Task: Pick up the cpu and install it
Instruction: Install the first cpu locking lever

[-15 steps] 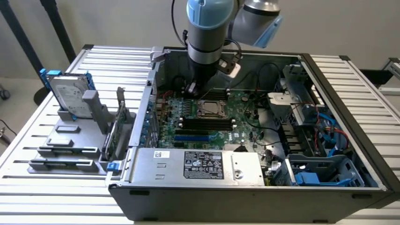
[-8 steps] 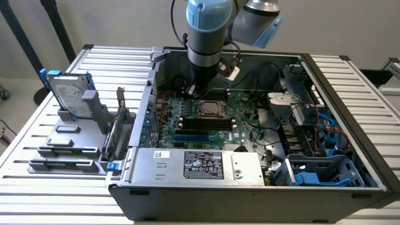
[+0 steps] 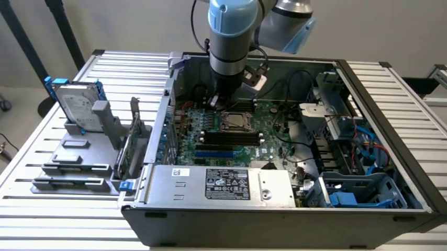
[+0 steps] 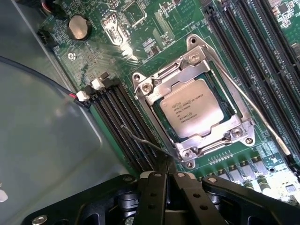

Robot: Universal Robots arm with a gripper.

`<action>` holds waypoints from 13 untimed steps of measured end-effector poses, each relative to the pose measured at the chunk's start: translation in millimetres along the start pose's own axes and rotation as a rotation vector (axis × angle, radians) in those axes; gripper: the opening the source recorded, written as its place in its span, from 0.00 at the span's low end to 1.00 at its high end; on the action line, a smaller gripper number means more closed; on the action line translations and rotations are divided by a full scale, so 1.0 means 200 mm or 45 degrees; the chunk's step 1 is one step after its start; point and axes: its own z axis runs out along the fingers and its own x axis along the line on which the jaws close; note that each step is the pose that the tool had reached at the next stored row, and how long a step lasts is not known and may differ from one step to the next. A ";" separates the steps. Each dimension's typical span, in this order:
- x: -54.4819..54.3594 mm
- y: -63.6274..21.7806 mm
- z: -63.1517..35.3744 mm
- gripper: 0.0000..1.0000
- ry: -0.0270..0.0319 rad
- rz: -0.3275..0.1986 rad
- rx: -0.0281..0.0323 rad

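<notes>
The cpu [image 4: 191,108], a silvery square chip with printed text, lies flat inside the metal socket frame [image 4: 146,87] on the green motherboard [image 4: 140,18]. In the exterior view the cpu [image 3: 235,121] sits in the middle of the open computer case. My gripper [image 4: 169,175] hovers just off one corner of the socket, near its thin wire lever. Its two black fingers [image 4: 154,197] are pressed together with nothing between them. From outside, the gripper [image 3: 221,101] hangs low in the case, just behind the socket towards the exterior view's left.
Black memory slots [image 4: 123,123] run beside the socket, and a coin battery [image 4: 78,26] lies further off. The power supply [image 3: 216,183] fills the case front, with cables and a drive cage [image 3: 356,141] on the exterior view's right. A hard drive with blue brackets [image 3: 75,107] stands on a grey fixture outside.
</notes>
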 end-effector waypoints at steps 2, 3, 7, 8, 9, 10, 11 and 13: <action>0.01 -0.004 0.004 0.11 -0.0076 0.003 -0.0057; 0.01 -0.007 0.007 0.11 -0.0108 0.004 -0.0081; 0.02 -0.016 0.016 0.11 -0.0227 0.006 -0.0166; 0.02 -0.016 0.016 0.11 -0.0247 0.006 -0.0181; 0.02 -0.016 0.016 0.11 -0.0261 0.007 -0.0191; 0.02 -0.016 0.016 0.11 -0.0267 0.007 -0.0197; 0.02 -0.016 0.015 0.11 -0.0273 0.008 -0.0202; 0.02 -0.016 0.016 0.11 -0.0287 0.009 -0.0218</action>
